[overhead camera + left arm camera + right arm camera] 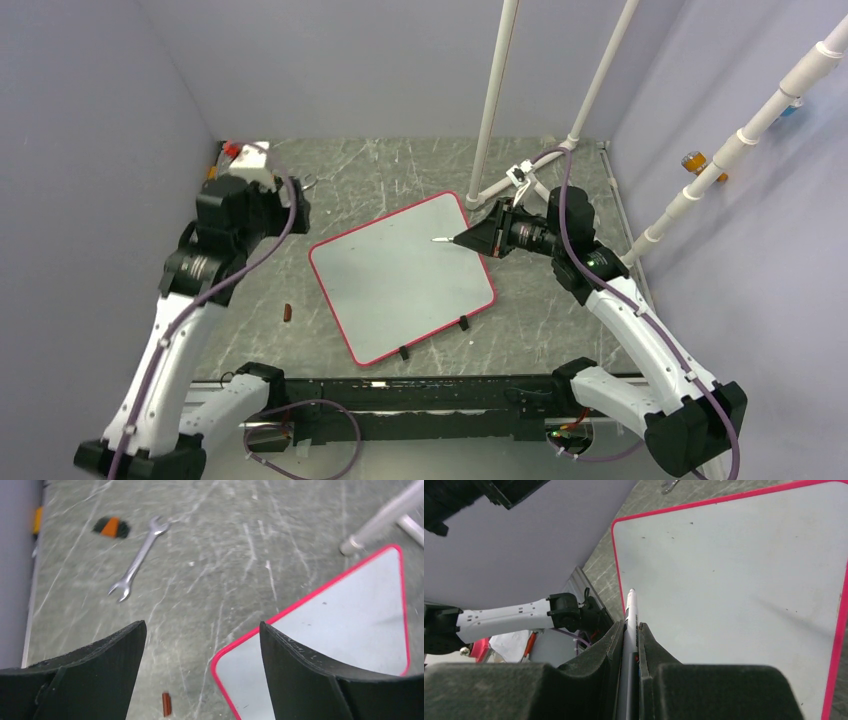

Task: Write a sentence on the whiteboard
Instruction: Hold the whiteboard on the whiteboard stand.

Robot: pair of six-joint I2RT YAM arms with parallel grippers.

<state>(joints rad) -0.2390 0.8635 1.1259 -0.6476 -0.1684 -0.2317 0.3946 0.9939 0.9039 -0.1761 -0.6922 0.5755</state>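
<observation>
The whiteboard (400, 285) lies flat mid-table, turned at an angle, with a red-pink rim and two black clips on its near edge. Its surface is blank; no sentence shows on it. My right gripper (462, 240) is shut on a white marker (443, 240) whose tip points left over the board's upper right part. In the right wrist view the marker (631, 612) sits between the shut fingers (630, 627) above the board (734, 570). My left gripper (285, 205) hovers off the board's left corner, open and empty (202, 635), with the board corner (350, 620) under its right finger.
A small reddish-brown cap (288, 313) lies on the table left of the board and shows in the left wrist view (166, 704). A wrench (137, 560) and an orange-black item (111, 527) lie at the far left. White poles (492, 110) stand behind the board.
</observation>
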